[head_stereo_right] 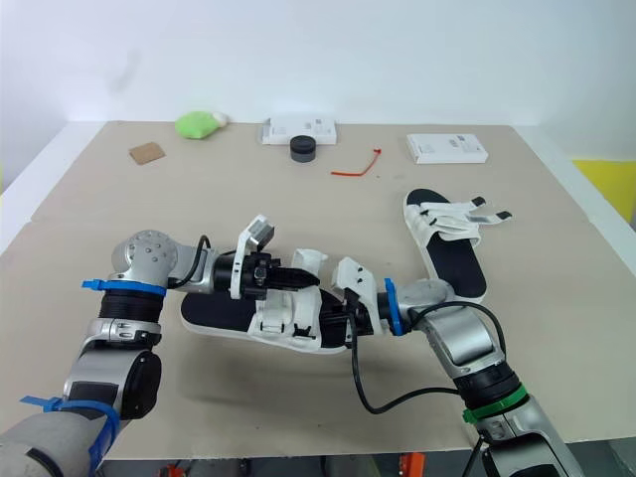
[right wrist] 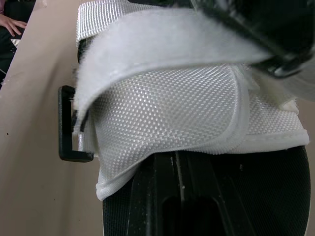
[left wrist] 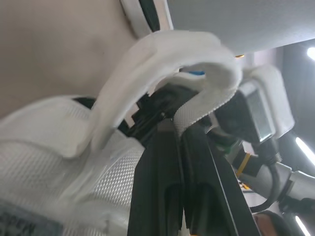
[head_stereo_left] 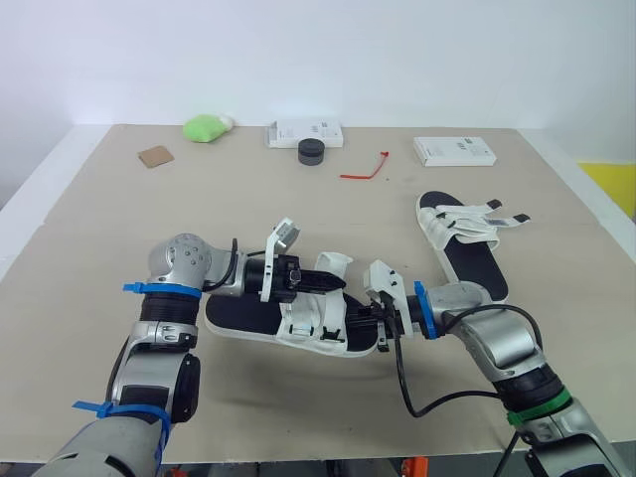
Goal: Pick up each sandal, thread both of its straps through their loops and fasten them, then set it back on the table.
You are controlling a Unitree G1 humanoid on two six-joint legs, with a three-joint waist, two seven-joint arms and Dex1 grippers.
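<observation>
Beige table (head_stereo_left: 99,219): two white boxes (head_stereo_left: 305,131) (head_stereo_left: 454,150) at the far edge carry print too small to read. Two sandals lie here: the near sandal (head_stereo_left: 238,316) by the front edge (black sole, white woven upper) and the second sandal (head_stereo_left: 477,263) toward the right edge. On the near sandal, the left gripper (head_stereo_left: 336,283) pinches the raised strap (head_stereo_left: 336,262); the right gripper (head_stereo_left: 365,316) is closed under the upper.

Near sandal (head_stereo_left: 288,320): strap (left wrist: 162,64) end lost between pinching fingers of left gripper (head_stereo_left: 333,283). Right gripper (head_stereo_left: 363,316) front buried under near sandal's mesh upper (right wrist: 167,118). Black buckle (right wrist: 69,123) half covered by same mesh. Print on white box (head_stereo_left: 305,132) and second white box (head_stereo_left: 454,151) beyond near sandal too small to read. Person's hand (right wrist: 11,22) past near sandal cut by frame edge.
</observation>
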